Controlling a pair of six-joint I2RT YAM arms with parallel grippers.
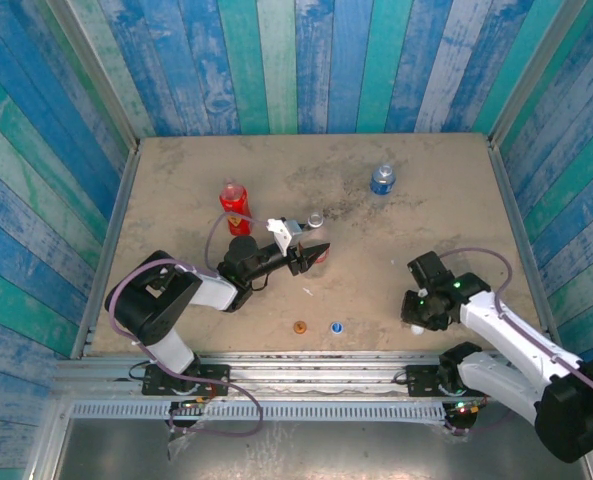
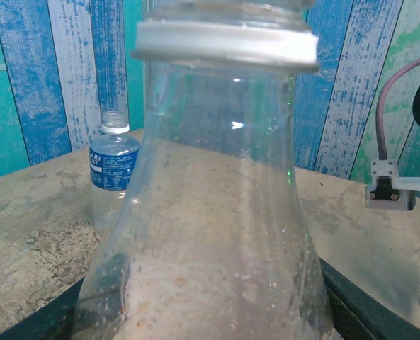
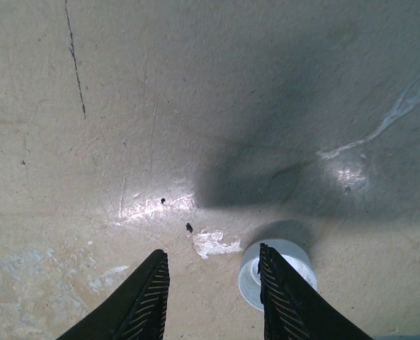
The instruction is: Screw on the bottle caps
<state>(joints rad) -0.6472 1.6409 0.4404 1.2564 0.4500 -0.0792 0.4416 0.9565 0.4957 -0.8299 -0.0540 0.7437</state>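
My left gripper (image 1: 311, 255) is shut on the body of the clear bottle (image 2: 217, 212) with a red label, which stands upright in mid-table. Its open neck ring (image 2: 224, 46) sits at the top of the left wrist view. The all-red bottle (image 1: 234, 205) stands just behind my left arm. The short blue-label bottle (image 1: 382, 178) stands far back (image 2: 114, 170). An orange cap (image 1: 300, 327) and a blue cap (image 1: 335, 326) lie near the front edge. My right gripper (image 3: 212, 251) points down at the table, open. The white cap (image 3: 291, 265) lies under its right finger (image 3: 284, 297), not between the jaws.
A small white scrap (image 3: 217, 243) lies on the table between my right fingers, next to the white cap. Another white bit (image 1: 309, 292) lies in front of the held bottle. Blue and green plank walls (image 1: 296, 60) enclose the table on three sides.
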